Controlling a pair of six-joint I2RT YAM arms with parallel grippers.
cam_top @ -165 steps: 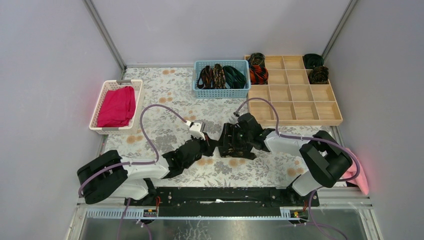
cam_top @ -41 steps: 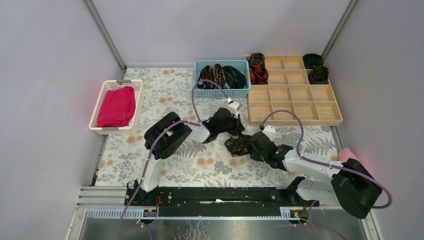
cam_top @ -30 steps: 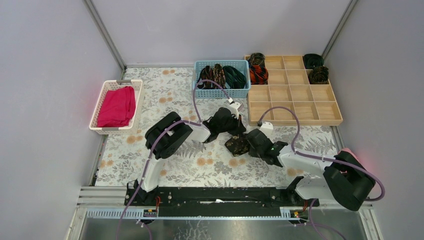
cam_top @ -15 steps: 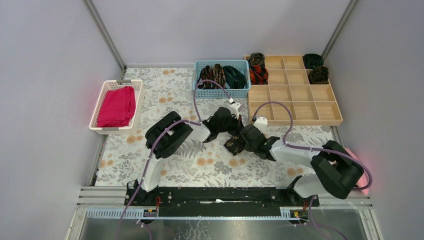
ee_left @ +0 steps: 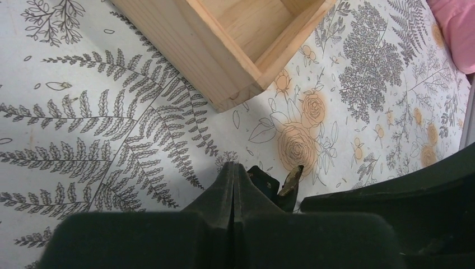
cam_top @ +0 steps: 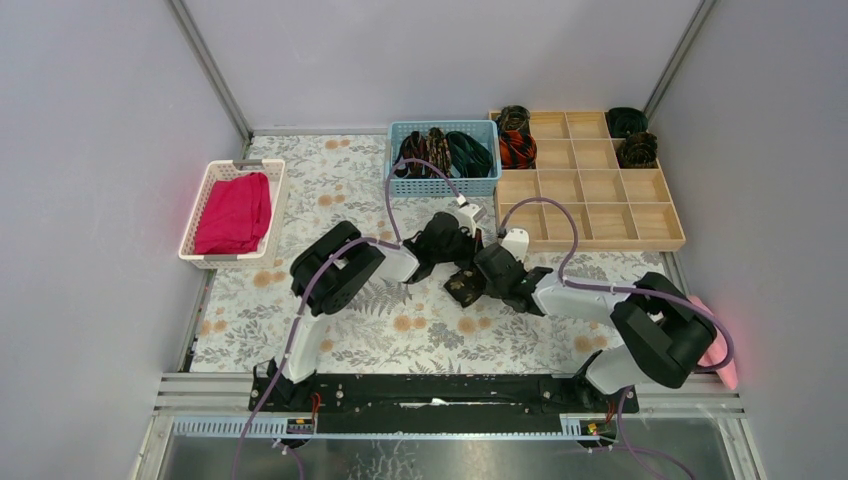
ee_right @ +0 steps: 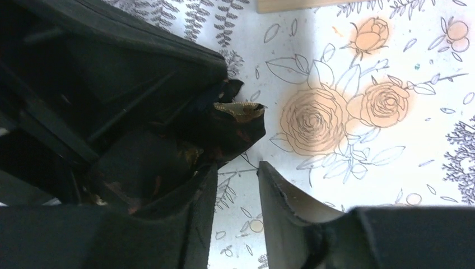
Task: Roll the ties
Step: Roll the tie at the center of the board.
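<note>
The right claw is partly open, and only the counter shows through the gap between its fingers. The tie, black with gold-brown flecks, is a bunched lump just ahead of this claw and left of the gap. It lies against the left finger's tip, and its far side is tucked under the other arm's black body.

The left claw has its fingers pressed flat together with no gap. I cannot tell whether any cloth is nipped between them. Just past its tips, a little to the right, a gold-brown edge of the tie pokes out. Farther ahead is the near corner of the wooden tray.

From above, both claws crowd the lump, the left one on its far side and the right one on its right.

Well beyond both claws, other ties hang in the blue basket. Four rolled coils sit in the tray's far cells.
</note>
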